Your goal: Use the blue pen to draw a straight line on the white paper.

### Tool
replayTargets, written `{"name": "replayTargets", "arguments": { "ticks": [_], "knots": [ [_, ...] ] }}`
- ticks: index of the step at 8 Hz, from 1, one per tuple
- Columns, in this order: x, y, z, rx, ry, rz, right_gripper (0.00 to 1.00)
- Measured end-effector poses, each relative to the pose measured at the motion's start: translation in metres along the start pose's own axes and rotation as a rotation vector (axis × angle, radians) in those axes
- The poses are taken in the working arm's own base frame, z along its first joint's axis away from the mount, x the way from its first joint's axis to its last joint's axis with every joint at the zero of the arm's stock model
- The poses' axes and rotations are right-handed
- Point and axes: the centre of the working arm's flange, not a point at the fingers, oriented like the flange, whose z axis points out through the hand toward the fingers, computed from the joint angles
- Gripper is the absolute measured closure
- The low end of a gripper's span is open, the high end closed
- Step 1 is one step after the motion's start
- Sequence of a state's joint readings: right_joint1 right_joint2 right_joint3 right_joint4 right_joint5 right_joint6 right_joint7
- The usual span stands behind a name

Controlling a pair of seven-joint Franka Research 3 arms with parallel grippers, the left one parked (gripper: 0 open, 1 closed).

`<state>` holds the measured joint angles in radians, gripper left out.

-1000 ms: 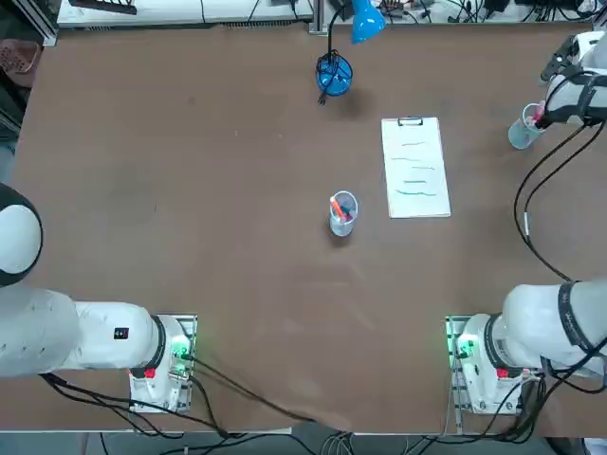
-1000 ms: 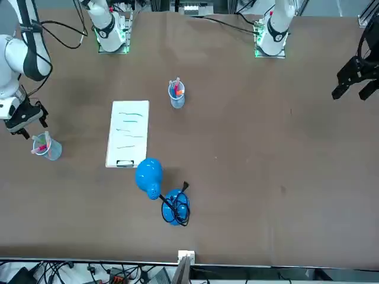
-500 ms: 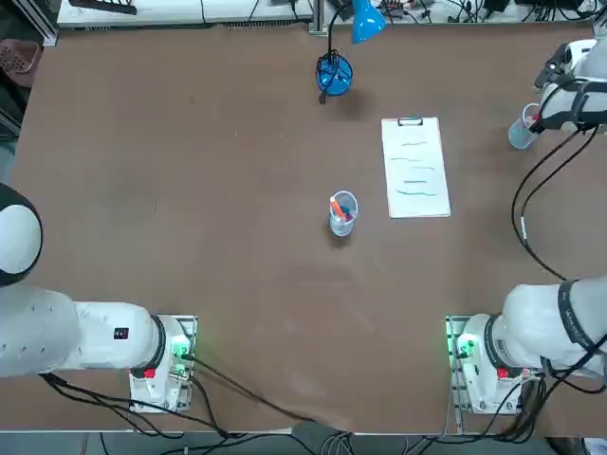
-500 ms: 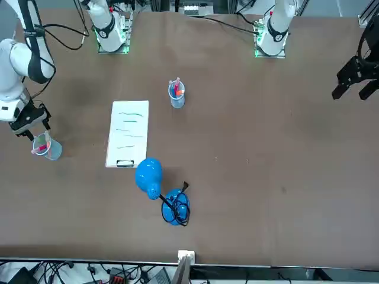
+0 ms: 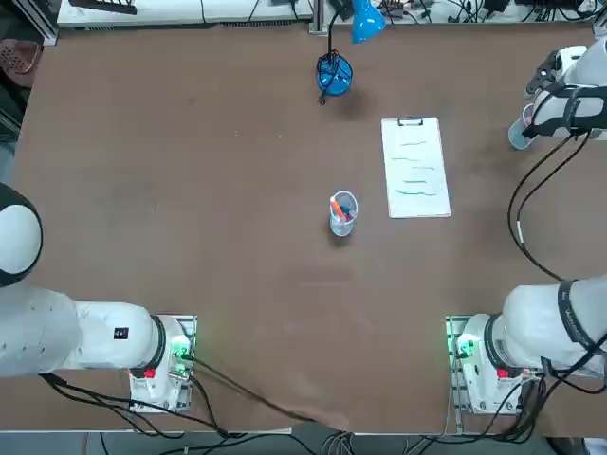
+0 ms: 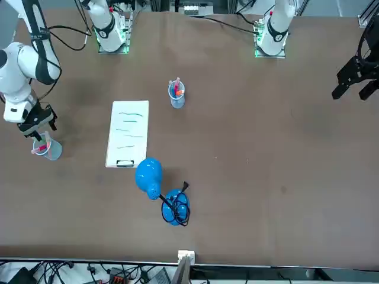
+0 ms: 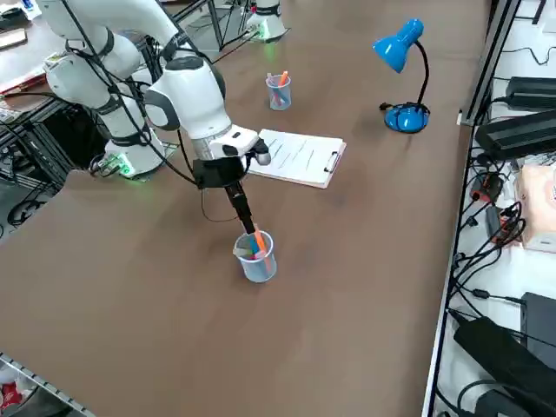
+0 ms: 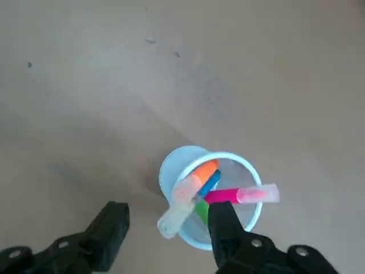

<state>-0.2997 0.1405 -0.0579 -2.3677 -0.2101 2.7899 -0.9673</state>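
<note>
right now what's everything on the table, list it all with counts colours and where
white paper: 1, white sheet with a metal clip and short teal lines, right of the table's middle in the top view
clear cups: 2, one near the table's middle holding pens, one at the right edge under the right gripper
pens in the right-edge cup: an orange, a pink, a blue pen and a green one mostly hidden
desk lamp: 1, blue, at the far edge
right gripper: 1, black fingers, open, just above the right-edge cup, holding nothing
</note>
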Motion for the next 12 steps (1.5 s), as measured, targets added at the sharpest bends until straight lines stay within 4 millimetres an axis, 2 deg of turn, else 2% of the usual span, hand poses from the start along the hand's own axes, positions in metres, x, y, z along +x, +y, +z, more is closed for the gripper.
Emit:
{"name": "replayTargets", "arguments": {
  "ticks": [6,8,12],
  "knots": [
    [0.005,-0.005,0.019,-0.030,0.017,-0.041,0.19],
    [0.002,-0.004,0.021,-0.031,0.011,-0.044,0.19],
    [-0.012,0.002,0.023,-0.037,-0.002,-0.034,0.27]
  ]
}}
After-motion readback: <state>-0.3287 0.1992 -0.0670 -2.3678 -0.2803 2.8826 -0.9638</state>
